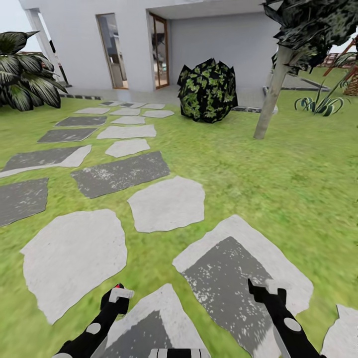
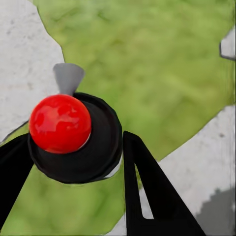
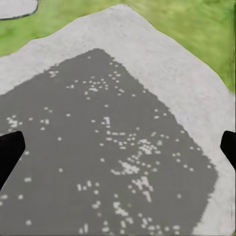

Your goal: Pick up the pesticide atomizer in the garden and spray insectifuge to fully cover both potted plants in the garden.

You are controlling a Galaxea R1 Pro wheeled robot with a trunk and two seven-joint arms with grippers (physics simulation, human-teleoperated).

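Left claw state unclear, right claw spread empty above a grey paving stone, lawn, round bush by the house ahead.

Green lawn all around, crossed by a path of flat paving stones, some pale grey, some dark grey with white flecks. Farther along, a white house wall with a wood-framed glass door and a second opening beside it. Just in front of the wall, a rounded dark bush with mottled green leaves. Beside the bush, a leaning pale tree trunk under dark foliage. At the far edge, a broad-leaved dark plant. Near the opposite edge, a spiky thin-leaved clump in the grass. Up close, a dark speckled slab with a pale rim and grass beyond.
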